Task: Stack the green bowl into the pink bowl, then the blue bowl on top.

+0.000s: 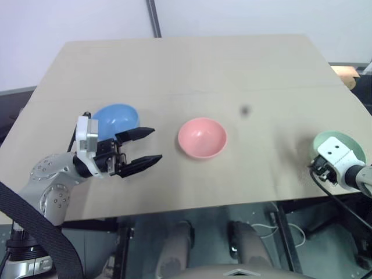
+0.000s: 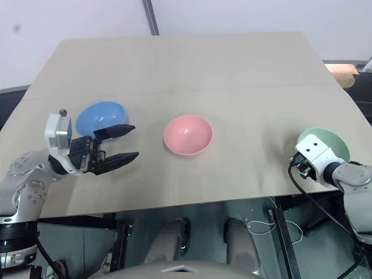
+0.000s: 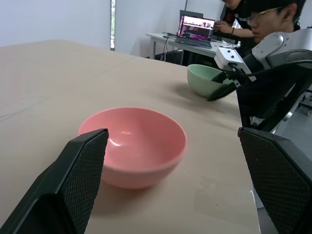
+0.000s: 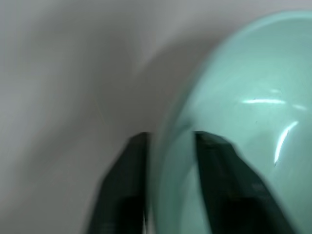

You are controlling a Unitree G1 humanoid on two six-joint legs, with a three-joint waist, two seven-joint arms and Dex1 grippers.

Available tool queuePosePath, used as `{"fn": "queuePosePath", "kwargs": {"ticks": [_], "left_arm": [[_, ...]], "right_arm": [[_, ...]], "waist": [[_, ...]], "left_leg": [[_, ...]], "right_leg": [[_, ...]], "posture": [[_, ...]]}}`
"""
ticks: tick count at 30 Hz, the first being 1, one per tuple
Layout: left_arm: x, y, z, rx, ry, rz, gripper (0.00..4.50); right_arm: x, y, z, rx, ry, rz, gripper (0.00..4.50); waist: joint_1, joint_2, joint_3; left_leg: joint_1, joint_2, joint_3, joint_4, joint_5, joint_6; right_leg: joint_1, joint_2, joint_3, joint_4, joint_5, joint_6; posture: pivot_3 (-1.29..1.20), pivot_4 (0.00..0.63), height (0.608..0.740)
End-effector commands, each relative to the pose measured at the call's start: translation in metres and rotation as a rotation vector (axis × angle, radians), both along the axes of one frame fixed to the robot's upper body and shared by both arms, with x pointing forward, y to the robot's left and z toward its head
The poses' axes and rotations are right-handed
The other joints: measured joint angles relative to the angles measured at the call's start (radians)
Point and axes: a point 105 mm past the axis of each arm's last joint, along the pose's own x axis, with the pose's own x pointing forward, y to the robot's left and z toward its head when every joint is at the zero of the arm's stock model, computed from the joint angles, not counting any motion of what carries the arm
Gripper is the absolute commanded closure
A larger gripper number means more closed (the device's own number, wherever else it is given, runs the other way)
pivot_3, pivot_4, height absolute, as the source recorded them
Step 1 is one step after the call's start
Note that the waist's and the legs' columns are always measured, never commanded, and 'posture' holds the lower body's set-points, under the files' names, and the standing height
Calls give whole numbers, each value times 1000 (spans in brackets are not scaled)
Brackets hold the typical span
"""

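On the light wooden table (image 1: 192, 64), head views: pink bowl (image 1: 201, 138) sits upright near the middle. Blue bowl (image 1: 116, 118) stands to its left, well apart from it. Green bowl (image 1: 339, 146) is at the table's right edge, close to the front corner. Left gripper (image 1: 144, 146) hangs just in front of the blue bowl, pointing sideways toward the pink bowl, its two black fingers spread apart with nothing between them. Right gripper (image 2: 305, 158) is at the near rim of the green bowl; the white wrist housing covers the fingertips from above.

Left wrist view: left gripper's fingers (image 3: 80, 175) stand wide to either side, released. Pink bowl (image 3: 134, 145) sits between them in the sightline, not touched. Green bowl (image 3: 207, 79) lies farther along the table, with the right gripper (image 3: 222, 90) at its rim. A person (image 3: 258, 19) sits in the background beside a laptop (image 3: 195, 28) on a desk.

Right wrist view: green bowl (image 4: 253, 112) is very close and blurred. One black finger (image 4: 126, 185) lies outside the wall, the other inside; the right gripper (image 4: 170, 161) is closing on the bowl's rim.
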Motion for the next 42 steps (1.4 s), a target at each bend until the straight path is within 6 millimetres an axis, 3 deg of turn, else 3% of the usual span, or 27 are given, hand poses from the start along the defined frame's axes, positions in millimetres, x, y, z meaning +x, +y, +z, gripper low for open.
{"fn": "queuePosePath", "kwargs": {"ticks": [1,2,5,8,11,12,15,18,19,21,22,24,27,29,34,39,42], "left_arm": [[-2,3,10,-11,-58,29,0],[-2,3,11,-14,-59,34,0],[-1,5,11,-26,-70,77,0],[0,8,11,-38,-74,114,0],[6,16,11,-32,-97,207,0],[11,20,10,-12,-117,258,0],[17,25,9,17,-146,327,0],[19,32,11,54,-166,391,0],[20,34,11,69,-173,409,0],[20,38,10,94,-179,435,0],[19,39,11,100,-181,444,0],[18,40,11,115,-178,457,0],[15,46,11,168,-151,486,0],[14,51,12,212,-144,523,0],[18,70,6,548,-193,711,0],[31,76,-10,860,-131,707,0],[45,81,-12,946,-155,736,0]], "right_arm": [[12,5,26,-73,-113,74,4481],[14,7,29,-85,-125,90,4481],[19,43,51,-25,-175,261,4481],[21,94,80,76,-286,501,4481],[11,162,102,185,-353,786,4481],[7,181,105,202,-358,871,4481],[5,212,102,260,-331,982,4481],[4,238,83,313,-238,1089,4481],[5,243,76,297,-212,1124,4481],[13,247,67,286,-200,1126,3554],[18,249,62,261,-201,1124,3378],[23,250,53,203,-213,1143,2378],[22,247,68,189,-310,1157,951],[15,244,88,246,-361,1164,951],[-7,225,129,434,-408,1144,951],[-5,210,128,465,-407,1052,951],[-2,211,128,480,-415,1029,951]], "waist": [[0,0,0],[0,0,0],[-1,0,0],[-11,1,1],[-17,0,0],[-17,0,1],[-16,-1,0],[-10,-1,0],[-9,-1,0],[-8,-1,0],[-6,-1,0],[-6,-1,0],[-5,-1,0],[-5,-1,0],[-2,-1,0],[3,-1,0],[-1,0,1]], "left_leg": [[0,0,0,0,0,0],[0,0,0,0,0,0],[0,0,0,0,0,0],[0,1,0,0,0,0],[1,2,-1,0,0,0],[0,3,-1,0,0,0],[0,2,-2,-1,0,0],[-1,0,-2,-1,0,0],[-1,0,-3,-1,0,0],[-1,0,-3,-1,0,0],[0,0,-3,-1,0,0],[0,0,-2,-1,0,0],[0,0,-2,-2,0,0],[0,0,-3,-2,0,0],[0,0,-2,-3,0,0],[1,0,-3,-3,0,0],[1,1,-2,-3,0,-1]], "right_leg": [[0,0,0,0,0,0],[0,0,0,0,0,0],[0,0,0,0,0,0],[0,0,0,0,0,0],[0,2,-1,0,0,0],[0,2,-1,0,0,0],[0,2,-2,-1,0,0],[1,0,-2,-2,0,0],[1,0,-2,-2,0,0],[1,1,-2,-2,0,0],[1,1,-2,-2,0,0],[0,1,-2,-1,1,0],[0,1,-2,-1,0,0],[0,1,-2,-1,0,0],[0,1,-2,-2,0,0],[0,1,-3,-1,0,0],[0,1,-2,-1,0,0]], "posture": [[0,150,740],[0,150,740],[0,150,740],[0,150,740],[0,150,740],[0,150,740],[0,150,740],[0,150,740],[0,150,740],[0,150,740],[0,150,740],[0,150,740],[0,150,740],[0,150,740],[0,150,740],[0,150,740],[0,150,740]]}}
